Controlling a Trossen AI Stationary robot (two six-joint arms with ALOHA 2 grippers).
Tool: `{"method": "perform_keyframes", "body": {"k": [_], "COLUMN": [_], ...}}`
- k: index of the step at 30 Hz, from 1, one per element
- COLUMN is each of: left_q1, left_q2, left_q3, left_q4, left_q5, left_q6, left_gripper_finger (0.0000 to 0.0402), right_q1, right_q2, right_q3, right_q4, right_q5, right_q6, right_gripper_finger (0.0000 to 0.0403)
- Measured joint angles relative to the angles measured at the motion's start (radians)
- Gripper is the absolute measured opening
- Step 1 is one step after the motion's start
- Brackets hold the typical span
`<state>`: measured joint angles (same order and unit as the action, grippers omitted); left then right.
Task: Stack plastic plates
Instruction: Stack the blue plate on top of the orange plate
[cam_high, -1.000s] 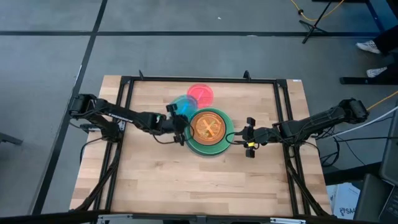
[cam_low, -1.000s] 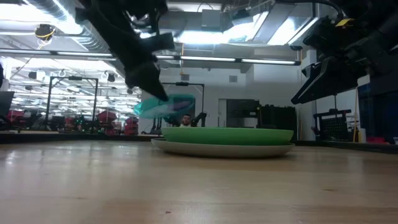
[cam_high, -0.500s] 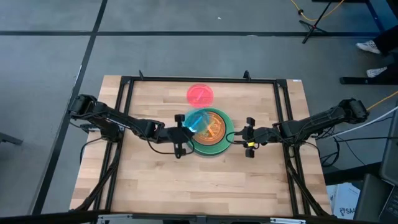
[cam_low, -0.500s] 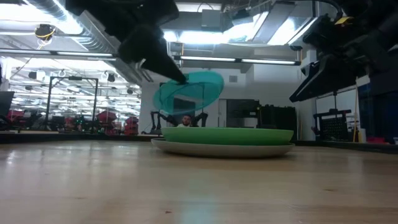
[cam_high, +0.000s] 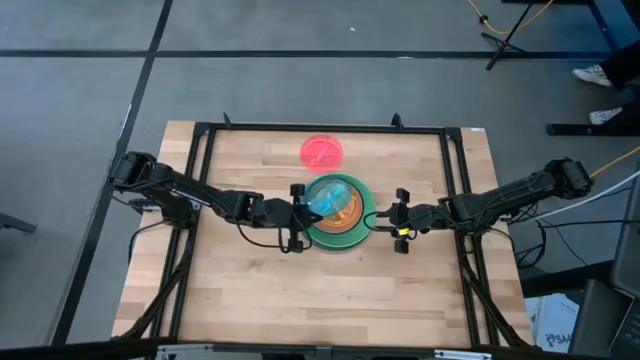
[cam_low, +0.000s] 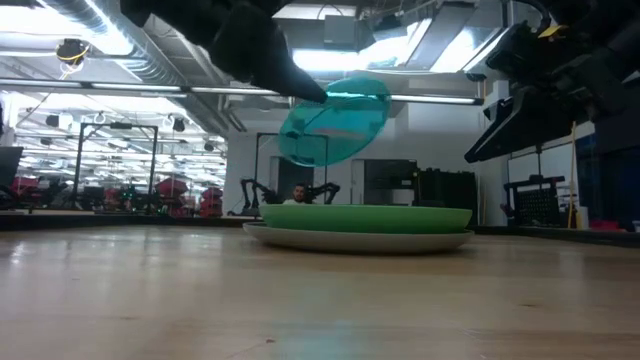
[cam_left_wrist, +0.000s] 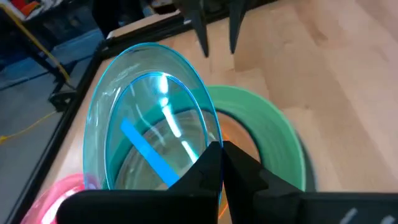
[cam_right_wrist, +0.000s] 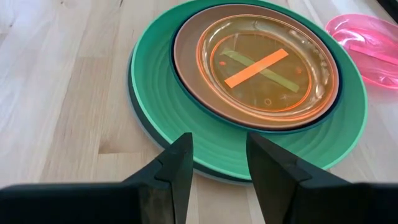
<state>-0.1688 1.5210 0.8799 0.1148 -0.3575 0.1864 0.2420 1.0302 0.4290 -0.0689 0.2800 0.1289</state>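
A stack of plates (cam_high: 340, 214) sits mid-table: a grey rim (cam_right_wrist: 140, 121) at the bottom, then mint green (cam_right_wrist: 249, 152), dark teal, brown, and orange (cam_right_wrist: 267, 68) on top, with a lime strip showing through the orange. My left gripper (cam_high: 303, 207) is shut on the translucent blue plate (cam_high: 326, 196) above the stack's left part. The pink plate (cam_high: 322, 152) lies flat on the table beyond the stack. My right gripper (cam_high: 399, 220) is open, just right of the stack, and touches nothing. My left gripper pinches the blue plate's rim (cam_left_wrist: 208, 155) on its left side, with one finger over the inner face and one on the underside. The fingers (cam_low: 300, 88) come slanting down from the table's left. The plate (cam_low: 335, 120) is lifted clear of the stack and tilted steeply.
The dark frame rails (cam_high: 320, 128) run round the table's far and side edges. Bare wood lies on the near half of the table (cam_high: 320, 290). In the low view, the stack (cam_low: 360, 226) shows as a low green rim on the table.
My left gripper has moved toward the table's right and upward. It has carried the blue plate from beside the stack's far-left edge to above the stack. The plate has tipped from nearly flat to steeply tilted. The right arm has kept still.
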Motion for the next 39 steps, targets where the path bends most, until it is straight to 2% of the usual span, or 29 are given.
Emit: {"method": "perform_keyframes", "body": {"k": [3, 15, 28, 33, 39], "left_q1": [0.003, 0.036, 0.081, 0.097, 0.103], "left_q2": [0.025, 0.171, 0.19, 0.202, 0.215], "left_q3": [0.0, 0.0, 0.0, -0.001, -0.002], "left_q4": [0.038, 0.138, 0.141, 0.122, 0.127], "left_q5": [0.035, 0.038, 0.039, 0.085, 0.09], "left_q6": [0.006, -0.001, -0.055, -0.06, -0.081], "left_gripper_finger": [0.0003, 0.0009, 0.001, 0.001, 0.0045], "right_q1": [0.0, 0.0, 0.0, 0.0, 0.0], "right_q2": [0.0, 0.003, 0.003, 0.003, 0.003], "right_q3": [0.0, 0.0, 0.0, 0.0, 0.0], "right_q4": [0.0, -0.008, -0.008, -0.008, -0.008], "right_q5": [0.0, 0.0, 0.0, 0.0, 0.0], "right_q6": [-0.002, -0.002, -0.002, -0.003, -0.003], "right_gripper_finger": [0.0143, 0.0143, 0.0143, 0.0143, 0.0143]}}
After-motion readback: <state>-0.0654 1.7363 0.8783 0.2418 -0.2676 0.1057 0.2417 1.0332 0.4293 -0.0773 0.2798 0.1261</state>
